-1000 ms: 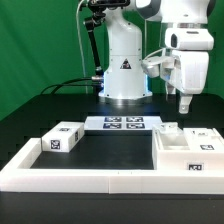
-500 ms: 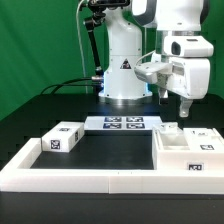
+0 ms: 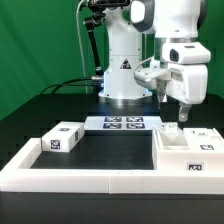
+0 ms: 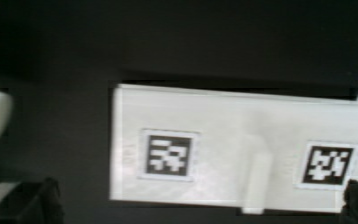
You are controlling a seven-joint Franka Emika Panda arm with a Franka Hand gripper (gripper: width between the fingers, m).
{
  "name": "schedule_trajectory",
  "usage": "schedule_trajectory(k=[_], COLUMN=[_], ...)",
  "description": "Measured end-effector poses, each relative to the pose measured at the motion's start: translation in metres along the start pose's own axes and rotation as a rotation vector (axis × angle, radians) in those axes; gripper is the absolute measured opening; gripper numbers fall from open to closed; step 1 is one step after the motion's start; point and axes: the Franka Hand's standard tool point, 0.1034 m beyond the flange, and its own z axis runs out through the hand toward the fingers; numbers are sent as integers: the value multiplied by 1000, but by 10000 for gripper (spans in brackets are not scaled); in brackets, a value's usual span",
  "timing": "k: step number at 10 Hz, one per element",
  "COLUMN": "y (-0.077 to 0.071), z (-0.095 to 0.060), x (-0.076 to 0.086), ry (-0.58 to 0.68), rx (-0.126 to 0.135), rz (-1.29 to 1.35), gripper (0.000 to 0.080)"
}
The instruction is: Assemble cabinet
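Hanging empty with its fingers spread wide, the end effector (image 3: 183, 113) is hovering above the cabinet shell (image 3: 190, 152), which is lying at the exterior view's right of the desk (image 3: 110, 150). It seems to be lining up a first grasp; the next move is calling for a square descent onto one tagged part.
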Motion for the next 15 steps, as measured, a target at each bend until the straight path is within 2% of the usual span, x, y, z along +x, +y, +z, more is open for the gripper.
schedule_trajectory(k=[1,6,8,11,12,13,14,15], y=[-2,-17,-18,-20,-22,-22,-23,-20], z=[5,30,31,35,38,39,39,37], x=[1,6,8,9,9,10,10,10], ry=[7,37,38,42,45,46,47,45], rx=[2,42,47,56,62,64,65,58], rz=[2,16,27,28,28,28,29,32], gripper=[797,797,797,399,399,217,88,88])
